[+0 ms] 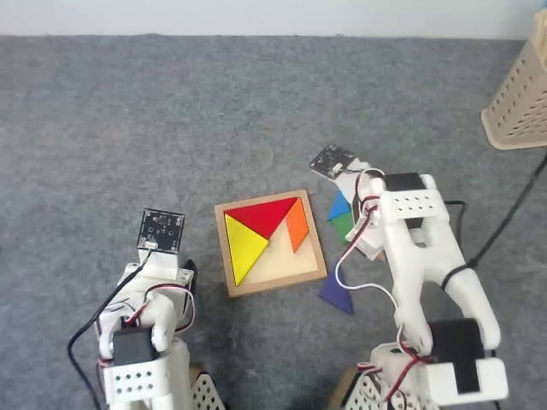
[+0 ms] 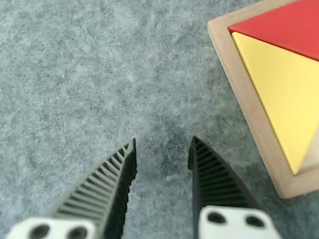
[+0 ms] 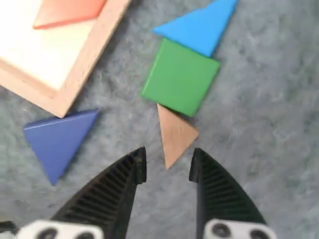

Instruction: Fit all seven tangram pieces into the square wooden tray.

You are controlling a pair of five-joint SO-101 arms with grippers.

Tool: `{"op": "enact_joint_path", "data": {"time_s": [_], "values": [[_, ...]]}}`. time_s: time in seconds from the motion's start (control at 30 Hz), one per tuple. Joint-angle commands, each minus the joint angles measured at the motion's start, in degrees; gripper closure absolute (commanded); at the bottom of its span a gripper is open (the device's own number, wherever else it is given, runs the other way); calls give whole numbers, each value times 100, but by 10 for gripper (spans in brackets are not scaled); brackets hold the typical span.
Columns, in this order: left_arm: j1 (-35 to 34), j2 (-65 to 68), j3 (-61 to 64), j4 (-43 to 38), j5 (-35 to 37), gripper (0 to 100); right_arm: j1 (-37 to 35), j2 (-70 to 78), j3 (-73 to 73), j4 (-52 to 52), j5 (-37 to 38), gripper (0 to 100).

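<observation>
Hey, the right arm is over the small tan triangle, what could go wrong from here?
The tan triangle touches the green square, so closing the open right pincer on it might drag the square too. The piece lies flat on the carpet, so the fingers may slide over it. At the tray, it could catch on the rim.

— Upper right of the high view?
— A beige basket [image 1: 523, 90] with rows of small holes, cut by the frame edge, standing on grey carpet [image 1: 128, 111].
— Just below that?
— A thin black cable [image 1: 511, 209], curving in from the right edge and down across the carpet.
— Along the very top?
— A pale strip [image 1: 256, 15], running the full width beyond the carpet's far edge.
— Carpet up close?
— Short, mottled grey pile in both wrist views.
</observation>
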Motion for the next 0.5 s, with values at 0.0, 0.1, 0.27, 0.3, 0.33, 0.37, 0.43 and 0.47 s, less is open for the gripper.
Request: {"op": "enact_joint_path", "data": {"time_s": [0.0,0.1,0.27,0.3,0.33,0.37,0.43,0.47], "values": [[9,-105,-66,35,-9,833,295,40,-26,-303,466,840],[9,-105,-66,35,-9,833,435,303,-26,-409,738,839],[9,-105,-66,35,-9,833,391,760,-62,-497,914,839],[9,-105,-66,35,-9,833,391,831,-62,-611,897,839],[9,-105,-66,35,-9,833,391,910,-62,-699,897,839],[9,-105,-66,35,-9,833,391,980,-53,-769,897,839],[9,-105,-66,35,-9,833,382,1121,-44,-848,888,839],[9,-105,-66,35,-9,833,382,1200,-53,-857,888,839]]}}
